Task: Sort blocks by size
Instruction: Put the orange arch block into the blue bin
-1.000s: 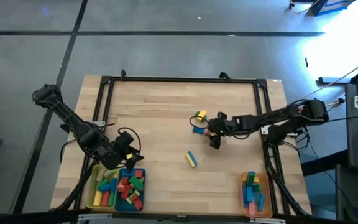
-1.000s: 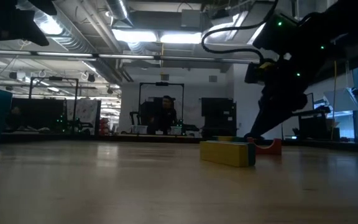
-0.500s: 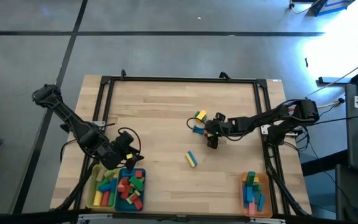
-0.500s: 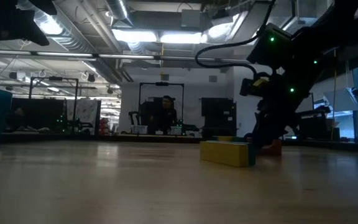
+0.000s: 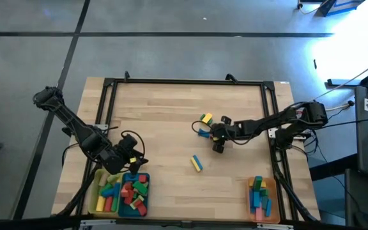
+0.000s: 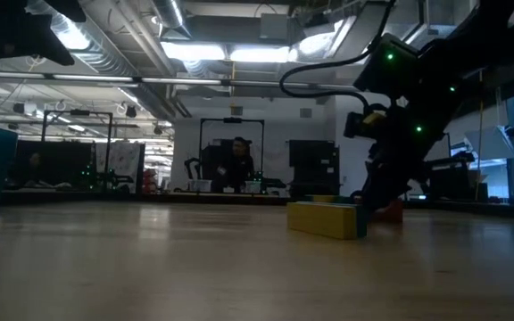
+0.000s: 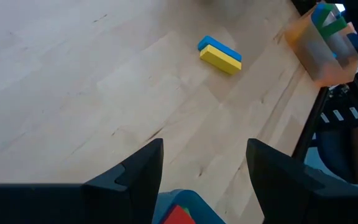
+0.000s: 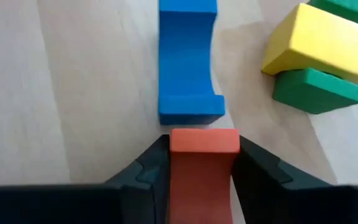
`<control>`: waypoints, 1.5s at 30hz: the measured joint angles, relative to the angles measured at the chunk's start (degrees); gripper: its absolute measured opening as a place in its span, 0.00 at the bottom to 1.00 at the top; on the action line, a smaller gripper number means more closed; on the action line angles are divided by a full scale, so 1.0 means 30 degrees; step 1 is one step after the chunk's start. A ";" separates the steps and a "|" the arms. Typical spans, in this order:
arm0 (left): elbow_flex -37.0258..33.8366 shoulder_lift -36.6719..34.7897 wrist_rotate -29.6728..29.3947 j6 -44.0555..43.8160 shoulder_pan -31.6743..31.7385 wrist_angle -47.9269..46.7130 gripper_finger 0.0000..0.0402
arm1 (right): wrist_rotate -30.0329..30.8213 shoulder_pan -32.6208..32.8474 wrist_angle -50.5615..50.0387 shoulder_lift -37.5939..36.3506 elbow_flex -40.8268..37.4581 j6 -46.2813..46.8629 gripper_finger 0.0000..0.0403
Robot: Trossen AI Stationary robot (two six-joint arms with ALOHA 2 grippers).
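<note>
Right of the table's (image 5: 171,108) centre, the right gripper (image 8: 202,163) reaches in low from the right edge, fingers clamped on a red block (image 8: 202,168) beside a blue arch (image 8: 188,59). Near the front-left corner, the left gripper (image 7: 204,171) hangs half open above the trays (image 5: 135,207).

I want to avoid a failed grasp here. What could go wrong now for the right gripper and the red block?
1. The right gripper has its fingers against both sides of the red block, but near one end, so the block may twist or slip when lifted.
2. The blue arch block lies just ahead of the red one, with the yellow block close by; lifting could nudge them.
</note>
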 joint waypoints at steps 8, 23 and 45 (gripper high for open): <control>0.0000 0.0015 -0.0346 0.0101 0.0102 -0.0029 0.52 | -0.4352 0.0027 -0.0393 -0.0898 0.0782 0.1476 0.34; 0.0000 -0.0015 -0.1490 0.5154 0.1291 -0.0081 0.52 | -0.4888 0.4404 1.1870 0.2422 0.6487 0.2088 0.34; 0.0000 -0.0029 -0.1800 0.6135 0.2353 -0.0065 0.52 | -0.5040 0.7066 1.1318 1.7735 2.4126 -0.0092 0.34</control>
